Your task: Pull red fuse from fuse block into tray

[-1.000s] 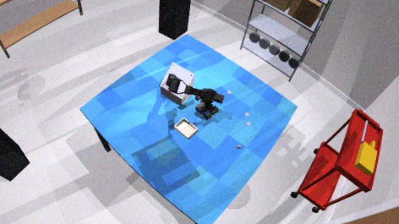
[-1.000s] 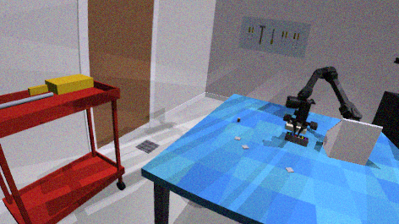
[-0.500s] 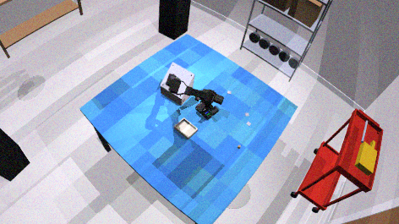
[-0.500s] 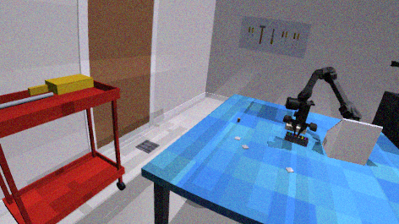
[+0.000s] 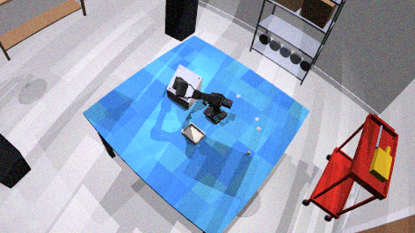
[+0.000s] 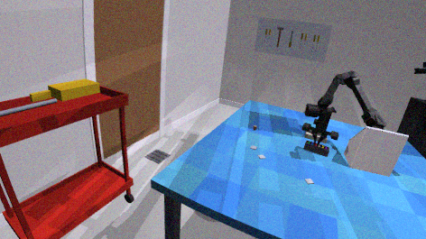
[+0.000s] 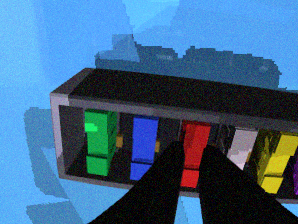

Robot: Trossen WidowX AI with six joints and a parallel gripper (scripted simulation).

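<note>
The dark fuse block (image 7: 166,96) (image 5: 214,120) (image 6: 316,148) stands on the blue table. In the wrist view it holds a row of fuses: green (image 7: 99,140), blue (image 7: 144,144), red (image 7: 194,151), white (image 7: 241,147) and yellow (image 7: 278,161). My gripper (image 7: 190,152) (image 6: 319,140) (image 5: 216,110) is right over the block, and its two black fingers are shut on the red fuse, which sits in its slot. The shallow white tray (image 5: 193,133) lies on the table in front of the block.
A grey box (image 5: 185,84) (image 6: 375,150) holds the arm's base beside the block. Small white and tan bits (image 5: 258,127) (image 6: 309,180) lie scattered on the table. A red cart (image 5: 360,166) (image 6: 59,152) stands off the table.
</note>
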